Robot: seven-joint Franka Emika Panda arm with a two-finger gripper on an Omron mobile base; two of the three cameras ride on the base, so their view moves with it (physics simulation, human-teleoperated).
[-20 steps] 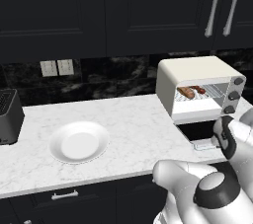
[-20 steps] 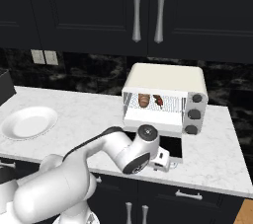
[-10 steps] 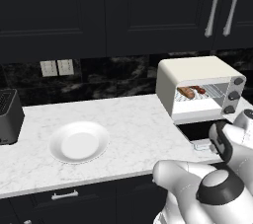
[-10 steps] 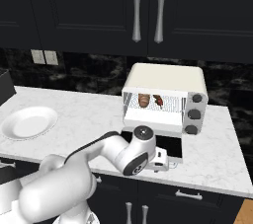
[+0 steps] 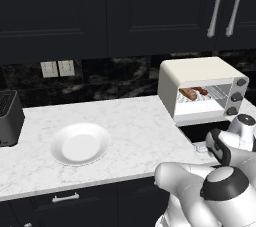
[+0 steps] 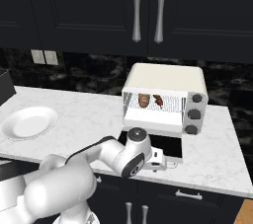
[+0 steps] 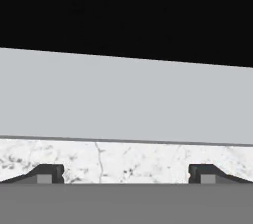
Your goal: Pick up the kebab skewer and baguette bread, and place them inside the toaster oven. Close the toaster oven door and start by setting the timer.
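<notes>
The cream-white toaster oven [image 5: 196,72] [image 6: 165,78] stands at the counter's right. Its dark glass door [image 6: 167,145] [image 5: 200,131] lies folded down flat. On the wire rack inside rest the golden-brown baguette bread [image 6: 144,99] [image 5: 188,93] and, beside it, the red-brown kebab skewer [image 6: 158,100] [image 5: 202,91]. My gripper [image 6: 166,162] [image 7: 126,174] sits low at the door's front edge, open, fingertips [image 7: 47,173] wide apart and holding nothing. A pale grey bar [image 7: 126,97], seemingly the door's front edge, runs across the hand view just ahead of them.
A white plate [image 5: 80,143] [image 6: 27,122] lies on the marble counter to the left. A black slot toaster [image 5: 9,116] stands at the far left. Dark knobs [image 6: 193,114] line the oven's right side. Black cabinets with silver handles [image 6: 147,10] hang above.
The wrist and forearm have shifted a little along the door's front edge. The jaws have stayed wide open, and the food and the door have not moved.
</notes>
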